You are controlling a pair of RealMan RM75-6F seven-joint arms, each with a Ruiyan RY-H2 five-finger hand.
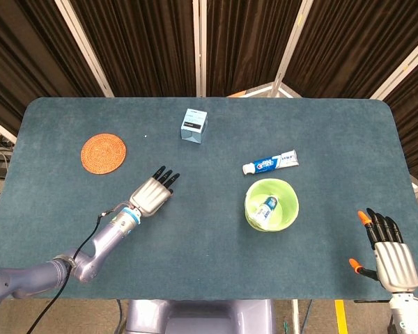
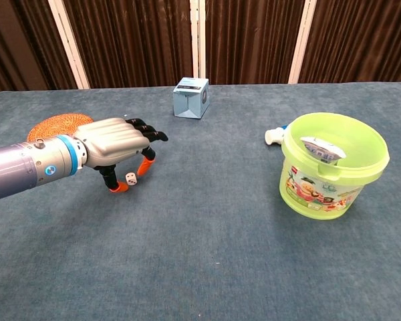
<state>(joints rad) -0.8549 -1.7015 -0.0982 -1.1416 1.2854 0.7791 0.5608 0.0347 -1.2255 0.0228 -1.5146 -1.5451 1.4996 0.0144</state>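
White die (image 2: pixel 130 178) between left hand's (image 2: pixel 117 146) fingers (image 2: pixel 145 168), green bucket (image 2: pixel 333 175) well apart.

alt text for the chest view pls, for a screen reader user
The robot's left hand reaches in from the left over a blue-green table, fingers curled down around a small white die without clearly gripping it. A woven orange coaster lies behind the hand, a pale blue box at the back, and a green bucket holding a tube at right.

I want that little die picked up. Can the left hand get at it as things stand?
Probably yes: the left hand hangs right over the die, fingertips either side, nothing between them on the table.
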